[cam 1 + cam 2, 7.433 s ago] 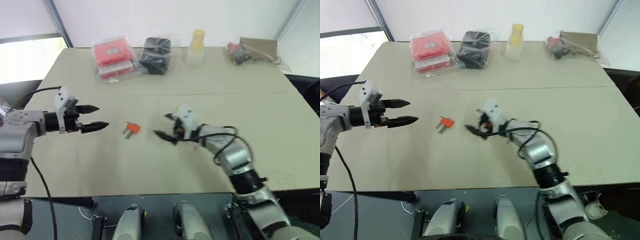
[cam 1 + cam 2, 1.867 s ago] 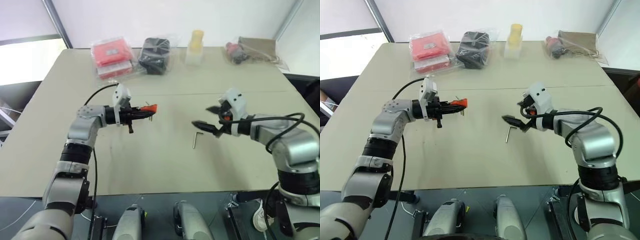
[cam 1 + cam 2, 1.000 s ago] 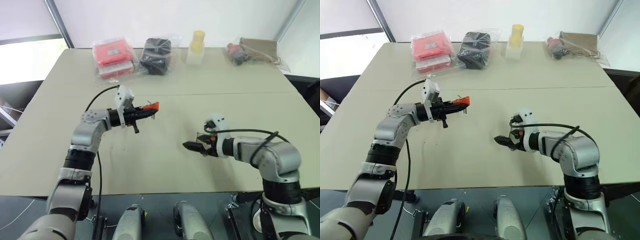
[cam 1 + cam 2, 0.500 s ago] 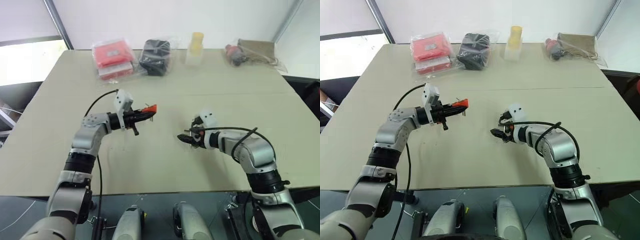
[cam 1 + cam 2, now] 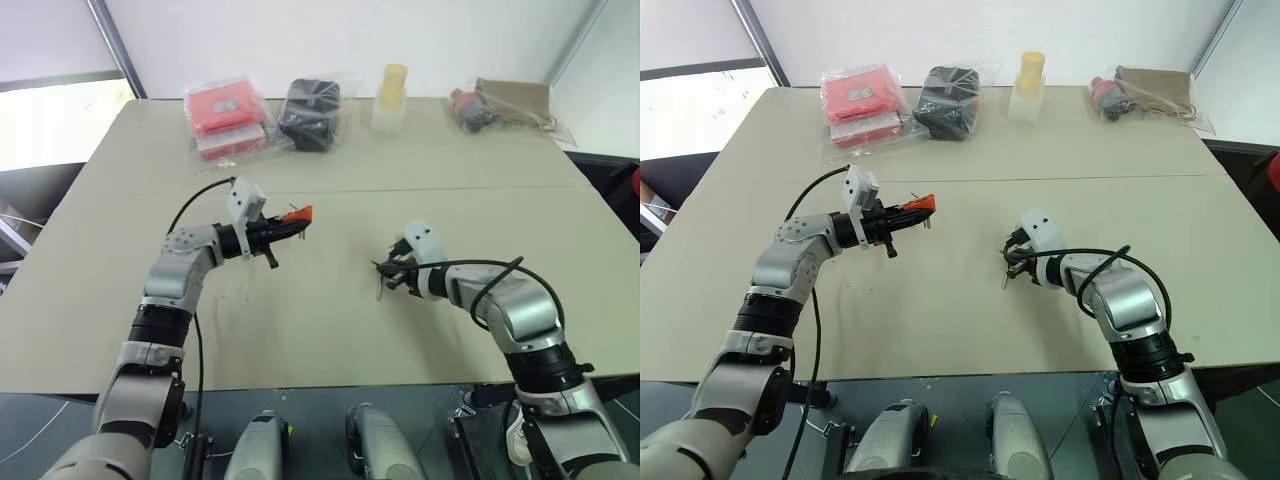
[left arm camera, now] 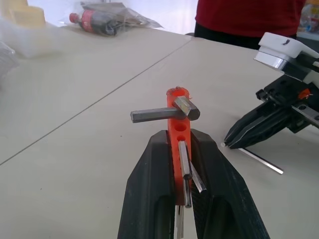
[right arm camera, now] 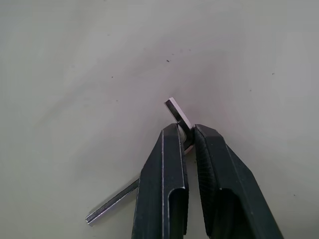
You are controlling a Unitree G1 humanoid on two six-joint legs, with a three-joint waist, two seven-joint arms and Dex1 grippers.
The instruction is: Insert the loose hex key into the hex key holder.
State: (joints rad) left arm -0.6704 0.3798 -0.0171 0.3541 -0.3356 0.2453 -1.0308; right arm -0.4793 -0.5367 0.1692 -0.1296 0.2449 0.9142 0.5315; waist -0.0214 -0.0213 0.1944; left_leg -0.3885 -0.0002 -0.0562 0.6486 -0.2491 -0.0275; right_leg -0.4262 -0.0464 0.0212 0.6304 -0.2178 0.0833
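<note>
- While the left tool (image 6: 182, 164) is clamped on the orange holder (image 6: 178, 130) above the bench (image 5: 330, 330), the right tool (image 7: 185, 135) is pinched shut on the loose hex key (image 7: 149, 167) at its bend.
- From the holder, the key lies low toward the right arm, its long leg flat on the bench; lifting comes next.

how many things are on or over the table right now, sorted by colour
red or orange: 3 – hex key holder, red packets, red-capped bottle in a bag
black: 1 – bagged black item
yellow: 1 – yellow container
silver-grey: 1 – loose hex key
brown: 1 – brown packet
total: 7
</note>
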